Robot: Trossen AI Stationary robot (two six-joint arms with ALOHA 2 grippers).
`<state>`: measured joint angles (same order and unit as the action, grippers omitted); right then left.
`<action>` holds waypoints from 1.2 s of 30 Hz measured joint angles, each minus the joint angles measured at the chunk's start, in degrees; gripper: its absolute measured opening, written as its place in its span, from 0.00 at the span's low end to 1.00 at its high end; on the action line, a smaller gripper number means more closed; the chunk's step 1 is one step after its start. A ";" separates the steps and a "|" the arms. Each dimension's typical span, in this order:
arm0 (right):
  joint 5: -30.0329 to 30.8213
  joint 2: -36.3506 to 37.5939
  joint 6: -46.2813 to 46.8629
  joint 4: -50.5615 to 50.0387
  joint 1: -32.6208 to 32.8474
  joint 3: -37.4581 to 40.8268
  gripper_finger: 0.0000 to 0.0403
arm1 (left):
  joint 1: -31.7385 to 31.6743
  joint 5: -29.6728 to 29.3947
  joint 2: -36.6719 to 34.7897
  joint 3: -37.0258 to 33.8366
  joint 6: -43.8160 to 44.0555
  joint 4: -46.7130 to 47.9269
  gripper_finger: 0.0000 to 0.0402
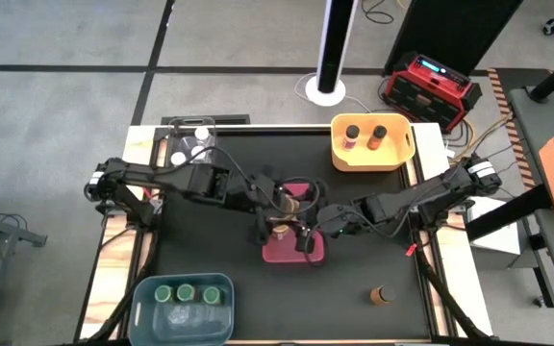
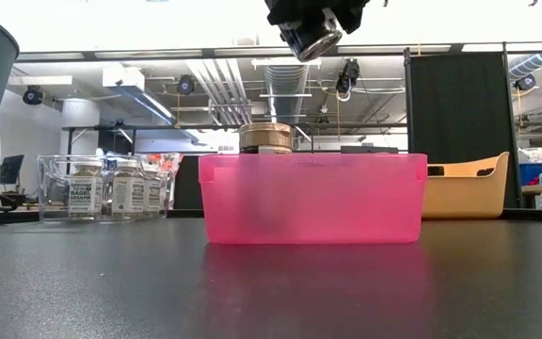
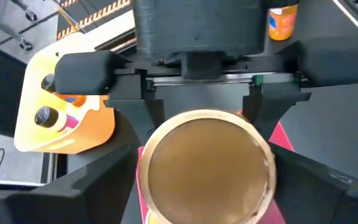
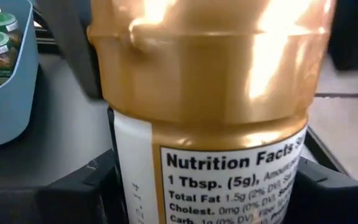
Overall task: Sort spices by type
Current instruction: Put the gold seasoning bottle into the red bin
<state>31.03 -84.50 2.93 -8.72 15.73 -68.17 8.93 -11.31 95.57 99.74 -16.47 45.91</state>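
Both grippers meet over the pink bin [image 1: 313, 252] at table centre. Right gripper [image 1: 306, 234] grips a gold-lid jar [image 4: 210, 93] by its body; left gripper [image 1: 279, 204] is at same jar, can't tell if it's clamped or letting go. Sorted so far: 2 dark-lid jars in yellow bin [image 1: 400, 154], 3 green-lid in blue bin [image 1: 146, 298], white-lid ones in clear bin [image 1: 166, 149]. Left: one brown-lid jar [image 1: 384, 294] loose on table.

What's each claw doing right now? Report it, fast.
Left claw: at the gold-lidded spice jar, over the pink bin; open or closed cannot be told.
Right claw: closed on that jar.

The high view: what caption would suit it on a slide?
Both arms meet over the pink bin at the table's middle, handling a gold-lidded spice jar; other jars wait in yellow, blue and clear bins.
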 joint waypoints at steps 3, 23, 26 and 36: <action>0.04 -0.01 0.97 0.14 0.11 0.49 0.65 | -0.05 -0.19 -0.20 0.00 -0.31 0.29 0.83; 3.10 2.52 -2.14 38.09 1.31 24.67 0.65 | -0.09 -2.76 -6.14 -0.02 4.41 9.67 0.87; 2.98 2.52 -6.53 50.62 2.07 30.03 0.65 | 0.66 -4.07 -6.42 -0.11 6.27 10.60 0.87; -5.40 2.26 -16.08 69.50 2.14 38.91 0.65 | 6.52 -8.04 -7.67 -7.01 5.17 -1.84 0.87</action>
<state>25.63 -82.24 -13.15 60.78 17.87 -29.27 15.45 -19.35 87.90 92.73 -11.30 44.07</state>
